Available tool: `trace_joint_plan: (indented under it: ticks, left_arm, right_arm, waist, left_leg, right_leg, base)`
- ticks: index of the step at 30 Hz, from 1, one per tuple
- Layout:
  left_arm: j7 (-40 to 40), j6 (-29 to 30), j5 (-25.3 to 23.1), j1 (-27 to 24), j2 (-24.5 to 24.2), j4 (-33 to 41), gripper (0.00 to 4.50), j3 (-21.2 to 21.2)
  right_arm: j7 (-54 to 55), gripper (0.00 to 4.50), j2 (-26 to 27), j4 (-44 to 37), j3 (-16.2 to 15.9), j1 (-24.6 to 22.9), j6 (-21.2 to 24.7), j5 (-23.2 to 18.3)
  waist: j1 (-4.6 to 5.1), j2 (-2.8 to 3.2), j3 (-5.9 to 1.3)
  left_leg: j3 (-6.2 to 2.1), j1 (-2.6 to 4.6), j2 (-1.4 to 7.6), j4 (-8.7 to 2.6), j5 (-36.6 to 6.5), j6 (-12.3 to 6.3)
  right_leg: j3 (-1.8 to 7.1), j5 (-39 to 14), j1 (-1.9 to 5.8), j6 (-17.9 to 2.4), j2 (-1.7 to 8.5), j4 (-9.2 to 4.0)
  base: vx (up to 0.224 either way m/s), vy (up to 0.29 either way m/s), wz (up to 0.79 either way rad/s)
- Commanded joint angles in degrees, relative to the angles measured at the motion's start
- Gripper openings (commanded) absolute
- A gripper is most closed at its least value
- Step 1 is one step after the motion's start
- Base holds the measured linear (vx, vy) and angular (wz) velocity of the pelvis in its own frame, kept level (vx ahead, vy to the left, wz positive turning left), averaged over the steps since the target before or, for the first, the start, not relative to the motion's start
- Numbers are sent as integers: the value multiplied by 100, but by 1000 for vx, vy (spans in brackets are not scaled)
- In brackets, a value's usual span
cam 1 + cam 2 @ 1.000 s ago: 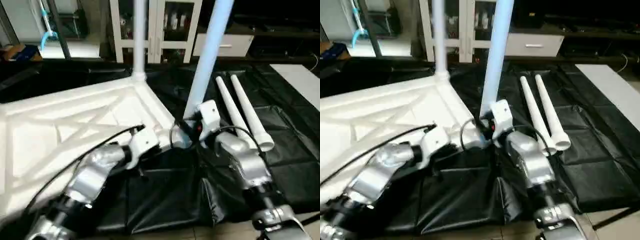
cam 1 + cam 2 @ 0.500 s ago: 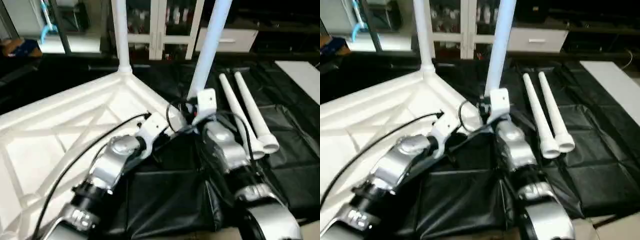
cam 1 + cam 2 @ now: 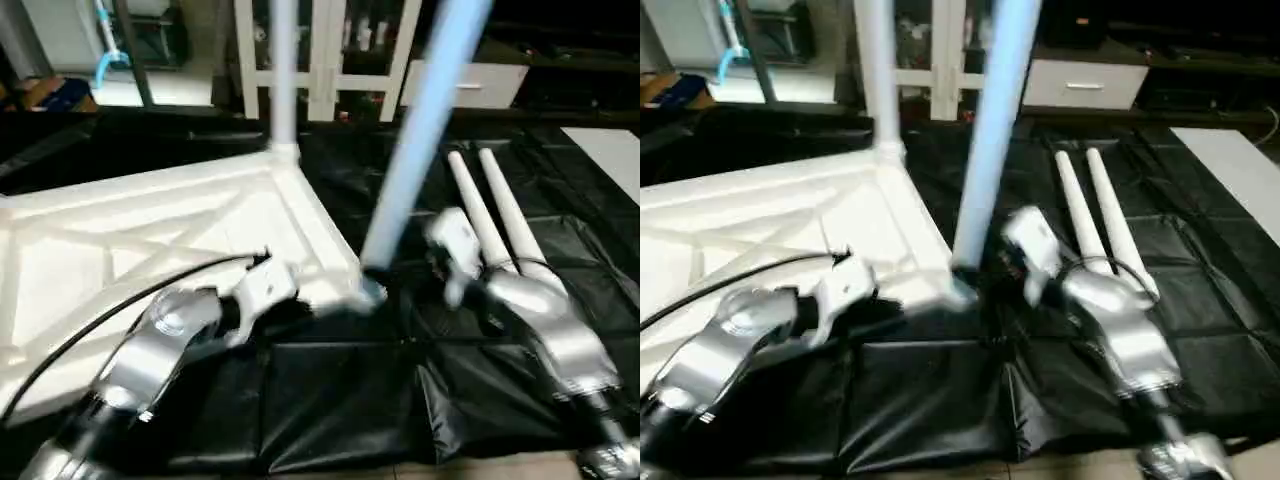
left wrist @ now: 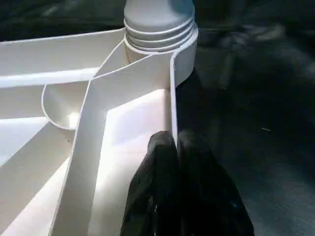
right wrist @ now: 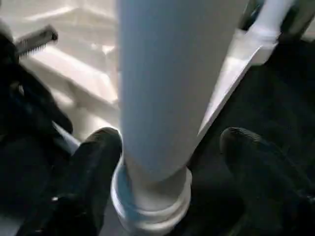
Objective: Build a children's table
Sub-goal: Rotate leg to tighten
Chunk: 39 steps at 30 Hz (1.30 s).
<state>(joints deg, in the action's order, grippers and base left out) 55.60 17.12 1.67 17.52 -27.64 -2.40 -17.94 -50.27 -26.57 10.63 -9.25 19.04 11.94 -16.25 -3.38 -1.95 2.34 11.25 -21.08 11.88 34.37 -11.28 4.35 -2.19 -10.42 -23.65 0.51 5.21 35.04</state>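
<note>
Both fingers (image 5: 93, 162) flank leg (image 5: 167, 98) (spread wide)

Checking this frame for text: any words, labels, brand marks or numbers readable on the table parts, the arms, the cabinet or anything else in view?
None can be read.
Table top and legs: plain white, no print or moulded marks visible.
Glass-door cabinet: small items sit behind the glass, too blurred to tell whether they bear labels.
Left gripper and right gripper: no markings visible.

Silver left forearm (image 3: 150, 355) reaches forward, black two-finger left gripper (image 4: 177, 147) pressed closed. Black-fingered right gripper (image 5: 170, 162) spread wide, silver right forearm (image 3: 545, 320) angled inward.
</note>
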Motion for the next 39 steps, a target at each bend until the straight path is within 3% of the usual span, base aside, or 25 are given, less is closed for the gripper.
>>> trace_joint_plan:
  ticks: [1,7,8,11,14,33,39]
  left_arm:
    - [234,-31,175,-61,-1,264,0,-149]
    - [400,-82,280,-101,-39,358,0,-175]
    - [428,-81,285,-95,-37,363,0,-183]
    - [454,-83,284,-76,-43,357,0,-200]
    - [445,-69,280,-70,-49,363,0,-206]
    - [507,-58,279,-154,-117,404,0,-232]
    - [370,34,190,-142,-44,390,0,-293]
  right_arm:
    - [-177,387,-193,-230,35,-54,67,-45]
    - [-516,387,-330,-1,-7,-98,-71,-5]
    - [-589,387,-258,74,-12,-60,-134,-41]
    - [-693,387,-130,190,-17,15,-236,-97]
    - [-754,353,-36,326,-27,89,-298,-110]
    - [-882,199,49,460,89,-43,-161,-181]
    - [-113,188,341,702,-9,20,-93,271]
  waist:
    - [0,28,-300]
    - [16,28,-313]
    - [11,62,-314]
    - [20,31,-323]
    - [13,36,-330]
    - [8,44,-341]
    - [29,46,-313]
  left_leg:
    - [-32,88,124,-438,-1205,-146]
    - [-36,77,114,-427,-1182,-155]
    - [-39,78,114,-426,-1174,-151]
    - [-35,79,112,-420,-1151,-171]
    - [-35,81,119,-415,-1002,-218]
    - [-33,82,111,-403,-954,-236]
    - [-36,89,112,-429,-1203,-120]
  right_leg:
    - [175,-817,257,-1218,171,-360]
    - [170,-850,251,-1200,169,-363]
    - [170,-824,248,-1213,175,-358]
    - [165,-728,251,-1263,165,-352]
    - [161,-511,256,-1327,167,-320]
    - [159,-464,277,-1373,166,-309]
    - [164,-855,254,-1291,170,-351]
  base:
    - [0,0,0]
    - [0,0,0]
    - [0,0,0]
    - [0,0,0]
    - [0,0,0]
    - [0,0,0]
    - [0,0,0]
